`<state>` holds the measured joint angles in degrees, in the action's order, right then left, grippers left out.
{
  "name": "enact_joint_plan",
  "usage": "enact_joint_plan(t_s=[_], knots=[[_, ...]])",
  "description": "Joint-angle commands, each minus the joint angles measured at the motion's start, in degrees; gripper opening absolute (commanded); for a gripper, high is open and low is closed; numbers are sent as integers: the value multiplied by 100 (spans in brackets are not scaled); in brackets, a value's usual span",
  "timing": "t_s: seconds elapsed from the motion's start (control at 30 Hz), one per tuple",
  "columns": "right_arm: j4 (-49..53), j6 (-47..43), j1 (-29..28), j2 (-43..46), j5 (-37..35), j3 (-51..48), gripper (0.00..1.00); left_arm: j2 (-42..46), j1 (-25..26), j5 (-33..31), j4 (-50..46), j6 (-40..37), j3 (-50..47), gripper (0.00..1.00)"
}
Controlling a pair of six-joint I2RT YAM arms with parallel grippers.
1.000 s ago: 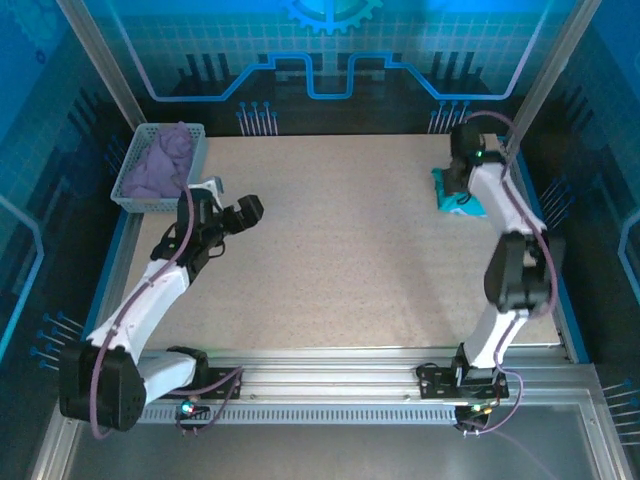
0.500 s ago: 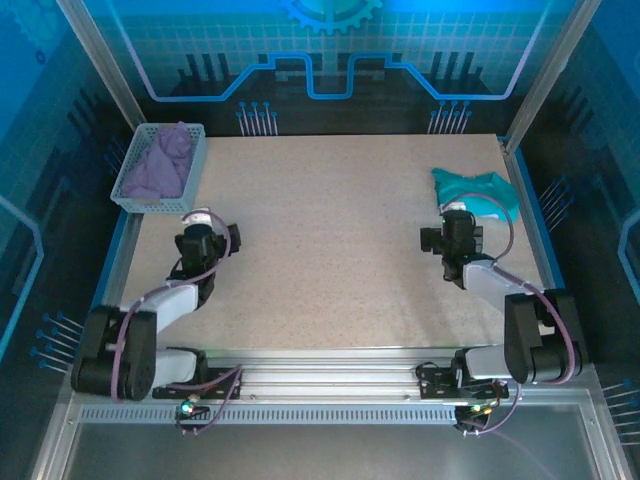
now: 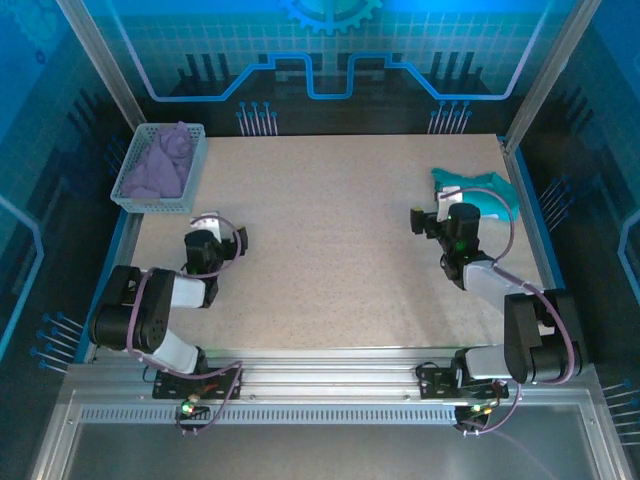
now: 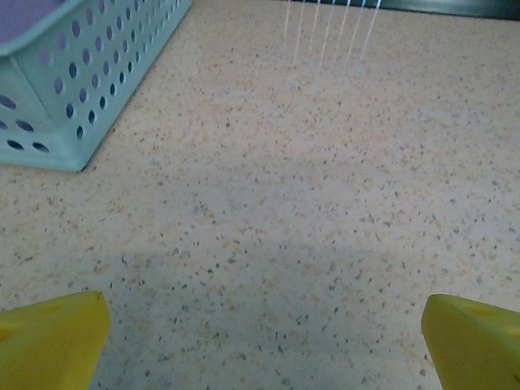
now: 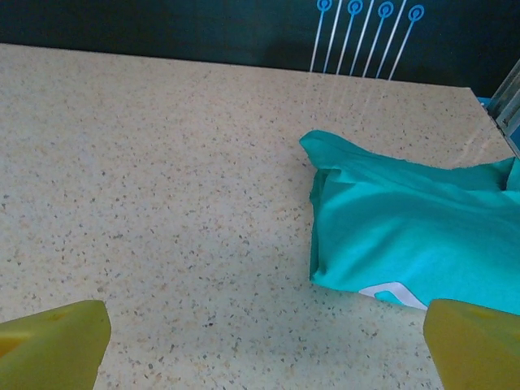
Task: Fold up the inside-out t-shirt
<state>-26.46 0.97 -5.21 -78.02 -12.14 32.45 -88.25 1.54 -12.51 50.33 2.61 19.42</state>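
The teal t-shirt (image 3: 482,192) lies loosely crumpled at the far right of the table. In the right wrist view the t-shirt (image 5: 406,231) sits ahead and to the right, with a small white mark along its near edge. My right gripper (image 3: 440,220) hovers just left of and nearer than the shirt, apart from it. Its yellow fingertips (image 5: 53,341) stand wide apart around bare table, so the right gripper (image 5: 264,345) is open and empty. My left gripper (image 3: 216,232) is pulled back at the left, and the left gripper (image 4: 264,341) is open over bare tabletop.
A pale perforated basket (image 3: 150,203) holding a lavender cloth (image 3: 160,165) stands at the far left corner; its wall (image 4: 81,73) is ahead-left of the left gripper. Metal posts and a blue rail (image 3: 555,290) edge the speckled table.
Both arms have drawn back toward the near edge and folded low. The right gripper has left the t-shirt, which now lies uncovered at the far right.
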Motion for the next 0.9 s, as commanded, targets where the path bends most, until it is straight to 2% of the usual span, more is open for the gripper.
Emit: enact_joint_plan(t_s=[0.0,0.13,0.2,0.23,0.3,0.87], knots=[[200,-11,24,119,19,2,100,12,-58,58,276,-55,158,99],[-850,-39,46,-131,166,-644,100,-11,-57,56,309,-68,159,99],[-1853,-43,47,-584,279,-956,100,-1,-57,56,294,-73,167,99],[-2036,-85,29,-795,285,-960,100,-2,-53,54,296,-75,167,99],[-1742,-39,51,-782,287,-833,100,-8,-42,41,286,-85,167,99],[-1770,-21,61,-811,269,-827,100,-9,-31,32,285,-93,176,99]])
